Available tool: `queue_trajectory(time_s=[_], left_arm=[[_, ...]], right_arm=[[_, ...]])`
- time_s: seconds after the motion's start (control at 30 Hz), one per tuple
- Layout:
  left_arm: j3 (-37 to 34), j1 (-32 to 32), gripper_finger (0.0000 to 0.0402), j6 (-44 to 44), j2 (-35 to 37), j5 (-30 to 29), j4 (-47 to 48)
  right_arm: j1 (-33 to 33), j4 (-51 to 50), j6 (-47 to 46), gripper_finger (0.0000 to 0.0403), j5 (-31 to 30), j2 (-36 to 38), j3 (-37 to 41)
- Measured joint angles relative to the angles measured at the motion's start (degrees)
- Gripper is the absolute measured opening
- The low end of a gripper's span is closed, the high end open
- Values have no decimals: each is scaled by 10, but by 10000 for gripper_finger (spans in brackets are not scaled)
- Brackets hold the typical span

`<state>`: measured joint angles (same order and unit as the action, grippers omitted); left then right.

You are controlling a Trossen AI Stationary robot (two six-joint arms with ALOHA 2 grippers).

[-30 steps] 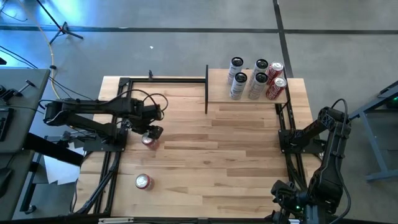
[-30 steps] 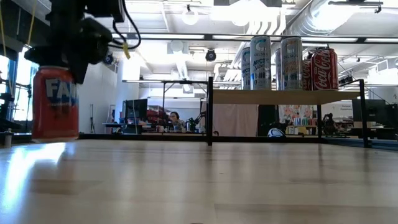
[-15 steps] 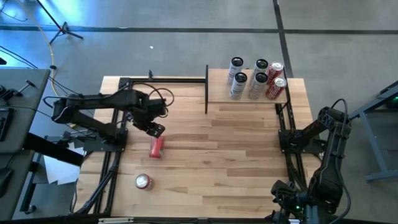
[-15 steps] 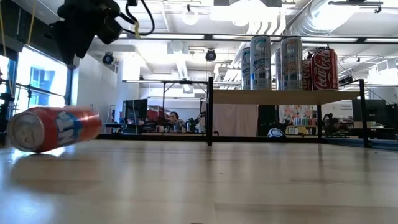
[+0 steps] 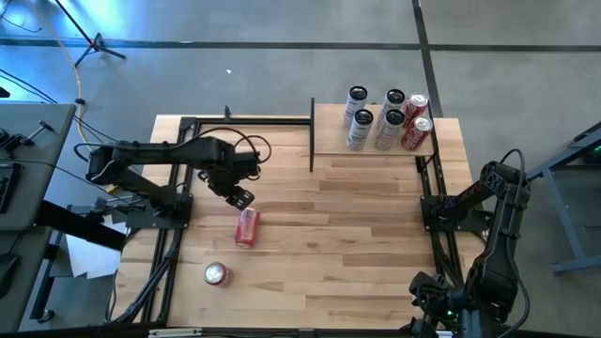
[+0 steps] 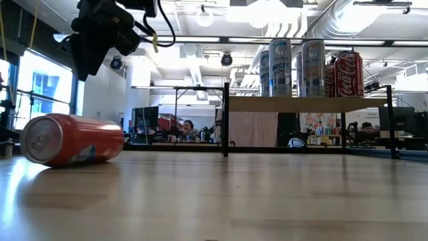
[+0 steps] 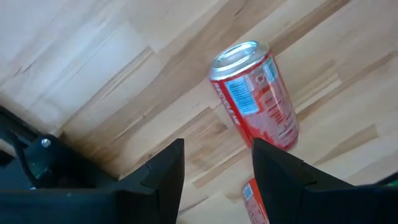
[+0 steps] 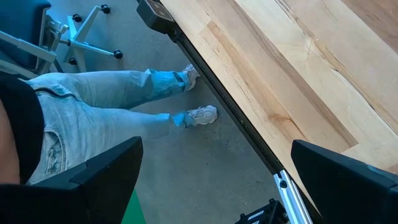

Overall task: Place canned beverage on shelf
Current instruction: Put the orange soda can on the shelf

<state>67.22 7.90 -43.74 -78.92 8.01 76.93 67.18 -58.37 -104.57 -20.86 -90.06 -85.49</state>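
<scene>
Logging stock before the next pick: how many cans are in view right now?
8. Six stand on the shelf: three silver, one dark-topped, two red; that makes six, so 8 total with the fallen can and upright can.

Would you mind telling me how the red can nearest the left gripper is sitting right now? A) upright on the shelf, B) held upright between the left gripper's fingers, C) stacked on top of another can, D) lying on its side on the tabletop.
D: the red can lies on its side on the bare wood tabletop, apart from the left gripper, which hangs above it holding nothing.
</scene>
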Motion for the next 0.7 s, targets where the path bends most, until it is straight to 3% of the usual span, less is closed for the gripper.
queue_trajectory(time_s=[0.37, 0.7], left_arm=[[-14, -34, 174, 19, 5, 9, -109], [-28, -88, 299, 3, -4, -26, -212]], right_arm=[[0, 0, 0, 399, 0, 0, 0], [0, 0, 0, 399, 0, 0, 0]])
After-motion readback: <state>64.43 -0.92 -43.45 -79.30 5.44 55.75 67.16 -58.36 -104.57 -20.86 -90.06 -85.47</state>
